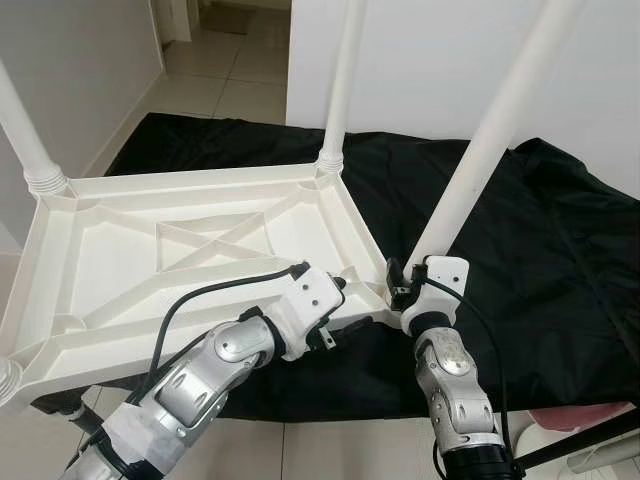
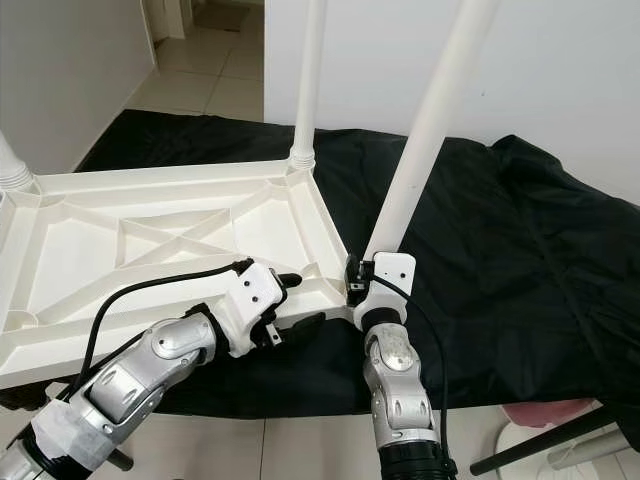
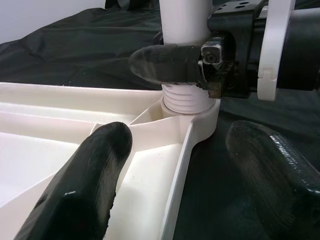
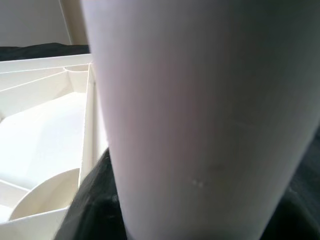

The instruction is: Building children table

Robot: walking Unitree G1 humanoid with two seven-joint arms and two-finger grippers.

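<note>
The right gripper (image 1: 402, 283) has its fingers closed around the base of the near-right leg (image 1: 478, 150), a smooth white plastic tube that rises at a slant from the corner socket of the upturned tabletop (image 1: 110, 250); in the left wrist view one black rubbery finger (image 3: 167, 64) presses across the tube just above its ribbed, threaded collar (image 3: 186, 98). The left gripper (image 1: 338, 310) sits at the same corner with its fingers spread wide, one finger (image 3: 85, 185) over the ribbed underside of the top and the other out over the cloth, straddling the rim without clamping it. The tabletop is glossy white moulded plastic, rectangular, lying face down with raised stiffening ribs crossing in an X. It rests on a crumpled black cloth (image 1: 540, 240) spread over a table above the pale tiled floor (image 1: 230, 80). Another leg (image 1: 340, 80) stands upright in the far-right corner, and one more (image 1: 25, 135) at the far left.
</note>
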